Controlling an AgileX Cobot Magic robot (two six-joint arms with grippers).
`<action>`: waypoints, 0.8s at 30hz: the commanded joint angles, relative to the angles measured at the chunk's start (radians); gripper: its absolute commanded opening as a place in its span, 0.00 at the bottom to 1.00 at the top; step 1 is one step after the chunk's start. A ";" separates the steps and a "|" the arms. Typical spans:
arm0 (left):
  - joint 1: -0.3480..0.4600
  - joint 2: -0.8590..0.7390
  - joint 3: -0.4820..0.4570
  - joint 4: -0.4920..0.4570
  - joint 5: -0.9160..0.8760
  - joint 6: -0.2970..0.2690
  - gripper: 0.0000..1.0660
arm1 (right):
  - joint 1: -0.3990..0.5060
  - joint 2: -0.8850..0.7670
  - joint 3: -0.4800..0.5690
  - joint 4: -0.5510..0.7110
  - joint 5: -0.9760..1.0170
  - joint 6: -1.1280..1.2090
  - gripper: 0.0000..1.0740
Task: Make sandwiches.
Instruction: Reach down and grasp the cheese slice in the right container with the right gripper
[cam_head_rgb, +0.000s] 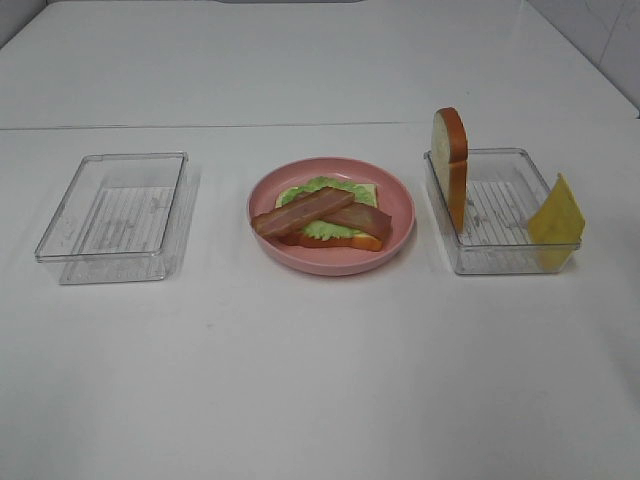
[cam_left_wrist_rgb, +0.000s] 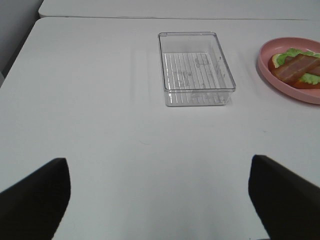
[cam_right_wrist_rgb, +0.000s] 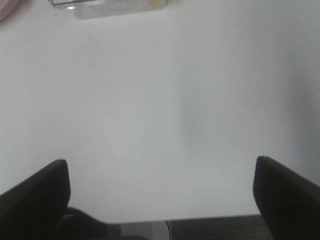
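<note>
On the pink plate (cam_head_rgb: 400, 190) in the middle lies a bread slice (cam_head_rgb: 368, 243) topped with green lettuce (cam_head_rgb: 318, 186) and two crossed bacon strips (cam_head_rgb: 305, 210). A second bread slice (cam_head_rgb: 452, 165) stands upright against the left wall of the right clear tray (cam_head_rgb: 500, 262), and a yellow cheese square (cam_head_rgb: 557, 215) leans at that tray's right end. Neither arm shows in the exterior high view. My left gripper (cam_left_wrist_rgb: 160, 200) is open over bare table, short of the left tray (cam_left_wrist_rgb: 196, 70). My right gripper (cam_right_wrist_rgb: 161, 197) is open near the table's front edge, with nothing between its fingers.
The left clear tray (cam_head_rgb: 115, 205) holds nothing. The plate's edge with bacon (cam_left_wrist_rgb: 295, 70) shows in the left wrist view. A seam in the tabletop runs across behind the trays. The right tray's corner (cam_right_wrist_rgb: 110, 6) peeks into the right wrist view.
</note>
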 joint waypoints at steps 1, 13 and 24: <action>-0.006 -0.020 0.002 -0.002 -0.010 0.002 0.84 | -0.001 0.116 -0.078 -0.001 -0.055 -0.002 0.85; -0.006 -0.020 0.002 -0.002 -0.010 0.002 0.84 | -0.001 0.615 -0.476 -0.008 -0.052 -0.036 0.85; -0.006 -0.020 0.002 -0.002 -0.010 0.002 0.84 | -0.001 0.883 -0.584 -0.009 -0.097 -0.065 0.85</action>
